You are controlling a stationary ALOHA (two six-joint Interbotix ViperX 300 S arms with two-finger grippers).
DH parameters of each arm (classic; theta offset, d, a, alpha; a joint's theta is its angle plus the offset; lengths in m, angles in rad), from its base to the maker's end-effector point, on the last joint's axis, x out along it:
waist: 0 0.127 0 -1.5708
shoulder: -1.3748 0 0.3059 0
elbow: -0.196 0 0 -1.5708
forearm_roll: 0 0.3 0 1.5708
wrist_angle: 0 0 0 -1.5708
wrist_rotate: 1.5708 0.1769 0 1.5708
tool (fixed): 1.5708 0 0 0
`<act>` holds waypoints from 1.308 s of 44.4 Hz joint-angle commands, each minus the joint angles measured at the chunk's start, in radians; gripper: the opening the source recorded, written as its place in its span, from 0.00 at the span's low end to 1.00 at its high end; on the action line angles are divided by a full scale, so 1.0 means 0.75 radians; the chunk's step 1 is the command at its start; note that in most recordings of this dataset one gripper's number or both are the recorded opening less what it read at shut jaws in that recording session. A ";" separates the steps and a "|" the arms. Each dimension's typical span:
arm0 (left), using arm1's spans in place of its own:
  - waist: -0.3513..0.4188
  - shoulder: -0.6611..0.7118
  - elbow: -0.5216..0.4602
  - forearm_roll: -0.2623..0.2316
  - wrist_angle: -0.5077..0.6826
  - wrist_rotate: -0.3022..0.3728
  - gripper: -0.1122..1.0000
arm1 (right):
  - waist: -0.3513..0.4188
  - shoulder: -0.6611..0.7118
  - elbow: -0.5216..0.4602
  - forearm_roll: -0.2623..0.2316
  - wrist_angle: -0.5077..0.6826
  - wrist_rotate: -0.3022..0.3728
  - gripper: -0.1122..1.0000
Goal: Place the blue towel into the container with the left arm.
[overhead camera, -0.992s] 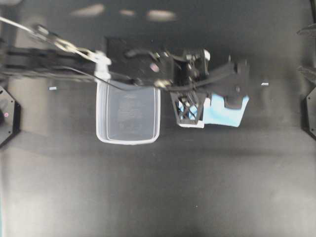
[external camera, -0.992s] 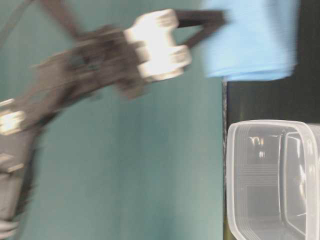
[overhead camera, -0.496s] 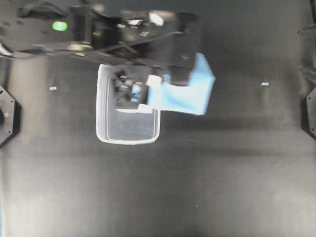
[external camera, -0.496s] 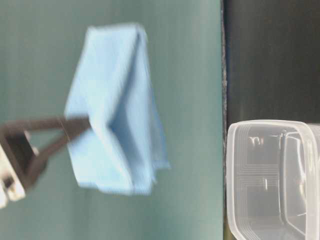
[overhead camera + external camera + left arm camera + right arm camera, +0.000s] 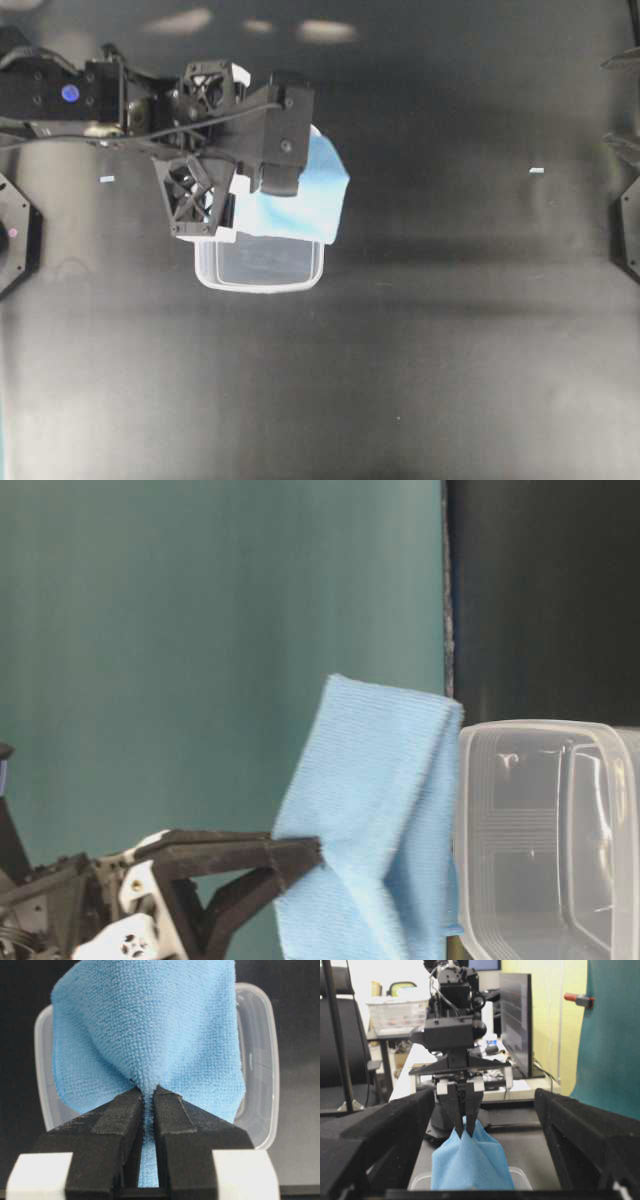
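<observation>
Carrying step: the left arm (image 5: pixel 120 95) held the blue towel (image 5: pixel 305 200) in the air over the container (image 5: pixel 260 270), jaws of the left gripper (image 5: pixel 148 1091) pressed together and pinching a bunched fold of cloth. In the left wrist view the towel fanned out from that pinch and covered most of the tub opening, clear rim showing at 3 and 9 o'clock. From overhead the cloth sat over the 12 o'clock half of the container and overhung its rim toward 2 o'clock; the 6 o'clock part of the tub was uncovered and looked empty. The table-level view showed the towel hanging above the tub opening, apparently touching the rim, not yet inside.

The right gripper (image 5: pixel 470 1180) sat well apart, jaws spread wide, holding nothing, only framing the right wrist view.

Judgement: transport about done, release not yet. Next move probably calls for shifting slightly toward 6 o'clock, lowering so the overhanging corner clears the rim, then spreading the jaws. Risk: towel draping over the rim onto the black counter (image 5: pixel 450 350).
</observation>
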 commanded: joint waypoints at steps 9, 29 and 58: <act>0.010 -0.035 0.055 0.004 -0.061 -0.008 0.13 | -0.006 0.014 -0.014 0.004 -0.006 0.000 0.80; 0.004 -0.043 0.108 0.004 -0.108 -0.110 0.66 | -0.004 0.014 -0.008 0.004 -0.006 0.000 0.80; -0.027 -0.634 0.350 0.004 -0.417 -0.147 0.88 | -0.004 0.010 0.002 0.004 -0.004 0.000 0.80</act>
